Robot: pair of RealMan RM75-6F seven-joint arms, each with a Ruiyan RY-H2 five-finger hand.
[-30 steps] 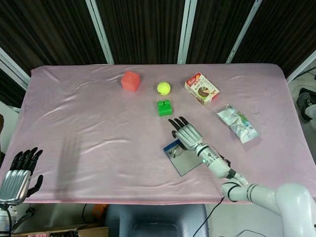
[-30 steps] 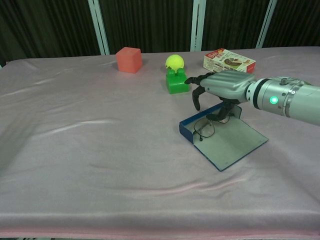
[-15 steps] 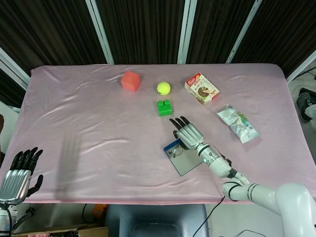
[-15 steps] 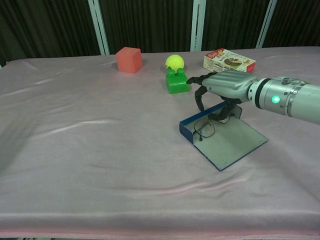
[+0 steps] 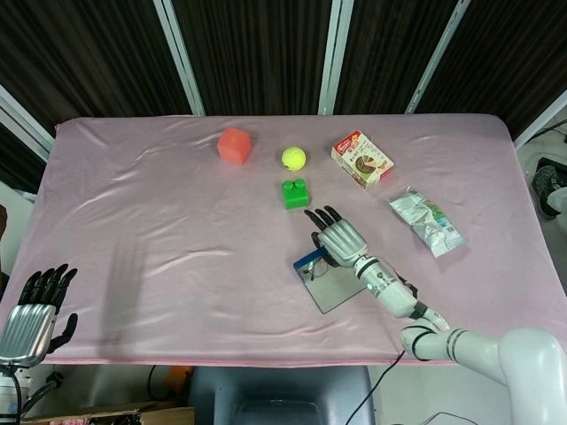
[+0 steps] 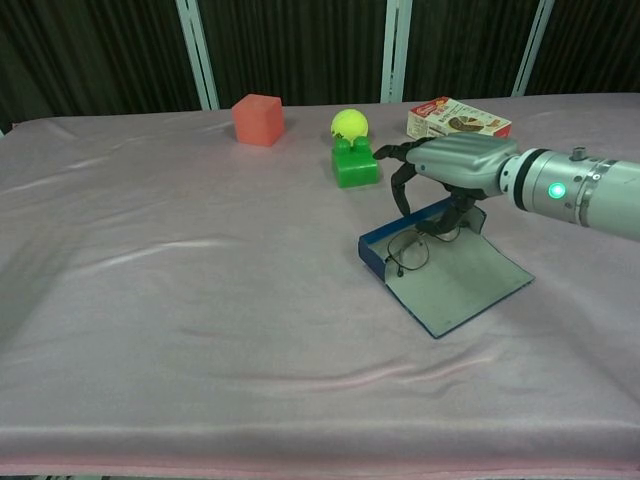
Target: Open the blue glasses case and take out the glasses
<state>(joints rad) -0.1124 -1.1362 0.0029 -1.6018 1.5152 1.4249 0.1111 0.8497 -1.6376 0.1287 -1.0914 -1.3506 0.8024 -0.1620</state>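
The blue glasses case (image 6: 460, 285) lies open on the pink cloth, its grey inside facing up; it also shows in the head view (image 5: 332, 288). Thin dark-framed glasses (image 6: 408, 253) rest in its far-left part, by the blue wall (image 5: 314, 268). My right hand (image 6: 455, 165) hovers over the case's far end with its fingers curled down, and thumb and fingers close on the far blue wall of the case. From above, the right hand (image 5: 338, 239) covers that end of the case. My left hand (image 5: 31, 314) hangs off the table's near-left corner, fingers apart and holding nothing.
A green block (image 6: 354, 165) stands just beyond the right hand, with a yellow tennis ball (image 6: 348, 124) behind it. A red cube (image 6: 257, 119) is further left and a snack box (image 6: 458, 118) at the back right. A crinkled snack bag (image 5: 427, 220) lies right of the case.
My right hand has risen slightly over the case; the glasses and case shifted a touch with it. The left hand has not moved.
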